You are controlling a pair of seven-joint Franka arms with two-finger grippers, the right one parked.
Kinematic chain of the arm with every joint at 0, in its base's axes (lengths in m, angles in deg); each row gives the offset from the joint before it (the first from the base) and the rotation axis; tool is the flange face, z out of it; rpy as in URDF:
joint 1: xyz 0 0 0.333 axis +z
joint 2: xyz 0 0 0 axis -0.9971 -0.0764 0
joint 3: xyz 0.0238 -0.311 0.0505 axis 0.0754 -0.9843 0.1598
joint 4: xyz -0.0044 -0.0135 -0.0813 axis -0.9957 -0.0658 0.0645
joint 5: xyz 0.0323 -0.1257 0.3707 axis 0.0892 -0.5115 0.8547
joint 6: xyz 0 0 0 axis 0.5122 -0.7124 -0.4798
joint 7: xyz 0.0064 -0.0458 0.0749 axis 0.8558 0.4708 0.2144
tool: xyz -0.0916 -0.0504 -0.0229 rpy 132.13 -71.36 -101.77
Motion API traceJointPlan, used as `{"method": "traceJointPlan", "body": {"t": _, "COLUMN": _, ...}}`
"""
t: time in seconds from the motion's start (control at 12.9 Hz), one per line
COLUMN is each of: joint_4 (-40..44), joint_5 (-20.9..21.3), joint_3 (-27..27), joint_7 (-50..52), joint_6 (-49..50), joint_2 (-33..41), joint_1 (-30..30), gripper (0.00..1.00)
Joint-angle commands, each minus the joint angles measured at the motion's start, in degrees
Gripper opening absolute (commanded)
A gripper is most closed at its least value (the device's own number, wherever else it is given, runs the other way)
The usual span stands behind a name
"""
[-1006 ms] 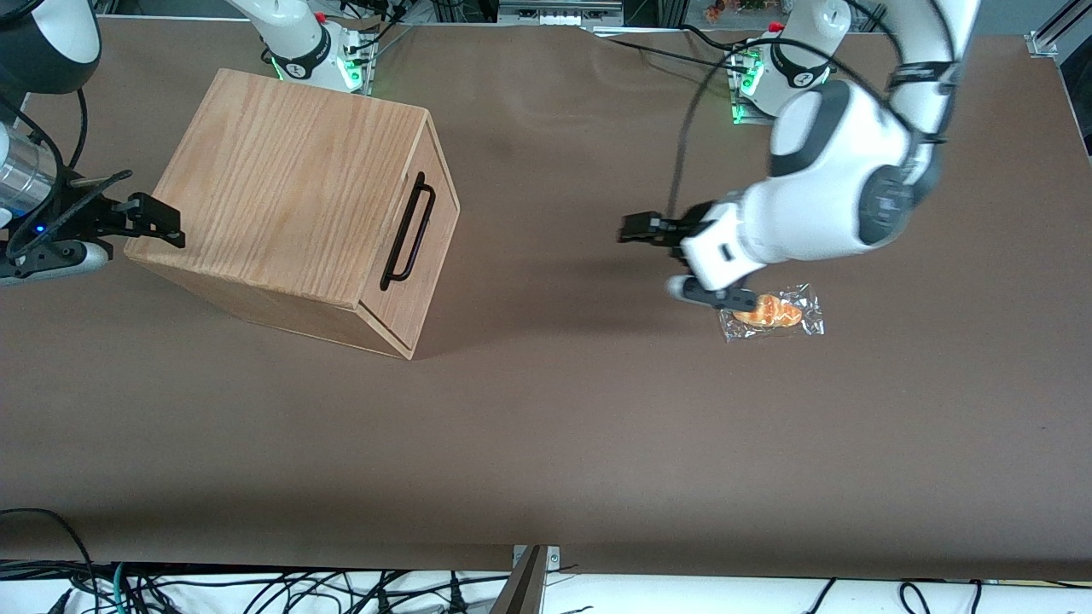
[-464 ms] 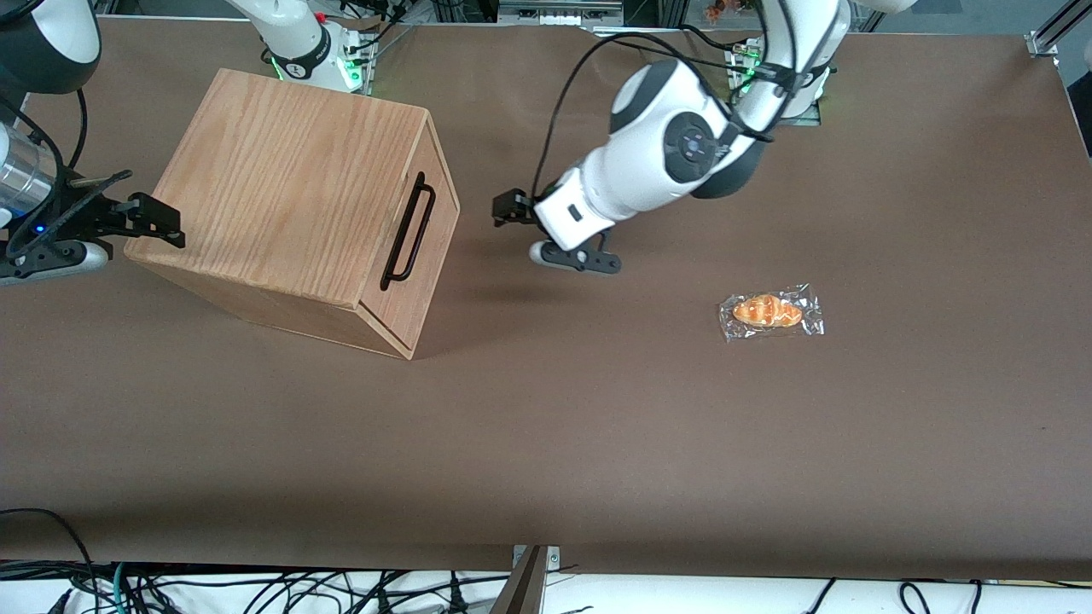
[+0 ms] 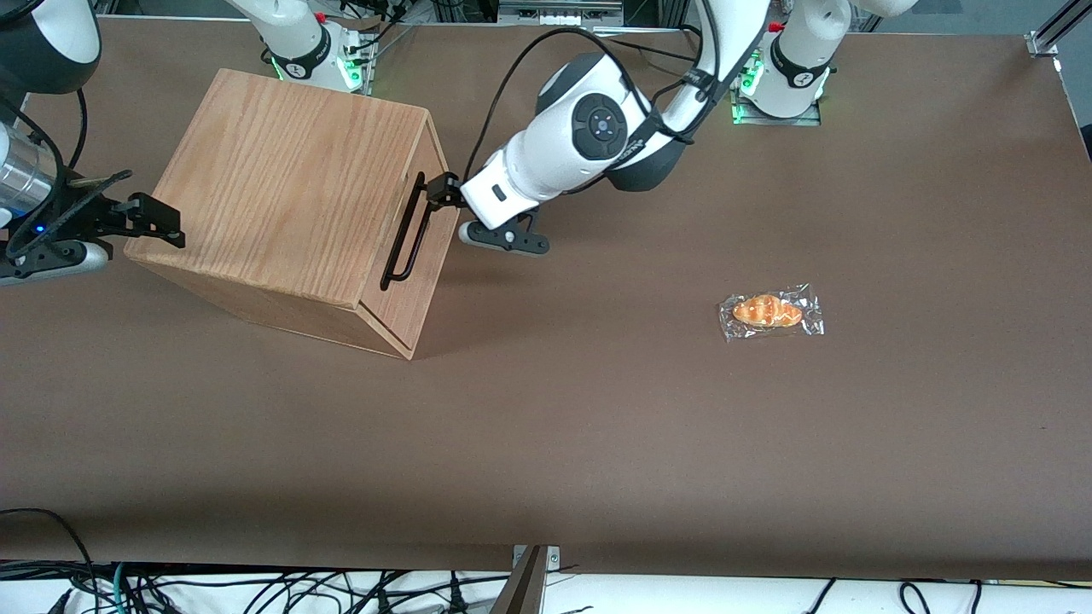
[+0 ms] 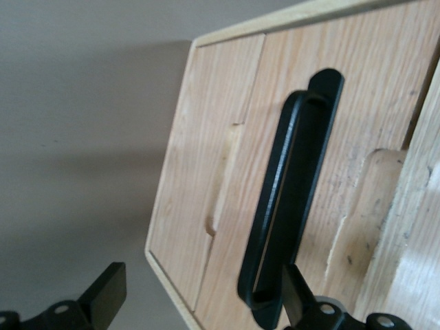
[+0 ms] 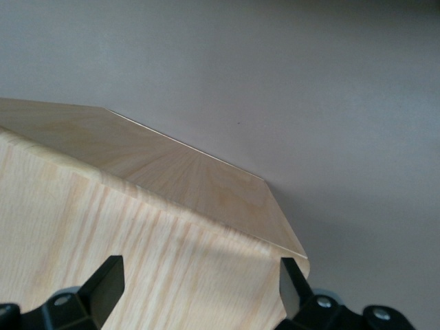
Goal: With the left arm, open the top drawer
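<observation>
The top drawer point(image 3: 432, 243) is the light-wood front of the cabinet point(image 3: 290, 179), and it sits flush and closed. Its long black bar handle point(image 3: 408, 228) runs across that front. The white left arm reaches down toward it, and its black gripper point(image 3: 438, 189) hovers right in front of the handle's end that is farther from the front camera. In the left wrist view the drawer front point(image 4: 357, 103) and the handle point(image 4: 292, 199) loom close. The gripper point(image 4: 203, 306) is open with its fingers point(image 4: 106, 295) spread wide. One finger overlaps the handle's end, and nothing is held.
A croissant in clear wrapping point(image 3: 770, 311) lies on the brown table point(image 3: 597, 426) toward the working arm's end, nearer the front camera than the gripper. A narrower wood panel point(image 4: 206, 158) with a small notch adjoins the drawer front.
The left arm has swept from above the wrapped croissant across the table to the drawer front. Its gripper now sits at the handle. The drawer has not moved.
</observation>
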Motion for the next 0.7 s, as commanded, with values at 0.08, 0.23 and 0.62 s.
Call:
{"method": "traceJointPlan", "body": {"t": 0.08, "joint_4": 4.2, "joint_5": -0.8, "joint_3": 0.8, "joint_7": 1.5, "joint_6": -1.8, "joint_2": -3.6, "joint_1": -2.6, "gripper": 1.0}}
{"method": "traceJointPlan", "body": {"t": 0.23, "joint_4": 4.1, "joint_5": -0.5, "joint_3": 0.9, "joint_7": 1.8, "joint_6": -3.0, "joint_2": -4.4, "joint_1": -3.9, "gripper": 1.0}}
{"method": "traceJointPlan", "body": {"t": 0.62, "joint_4": 4.0, "joint_5": -0.1, "joint_3": 1.2, "joint_7": 1.2, "joint_6": -3.4, "joint_2": -5.1, "joint_1": -4.4, "gripper": 1.0}}
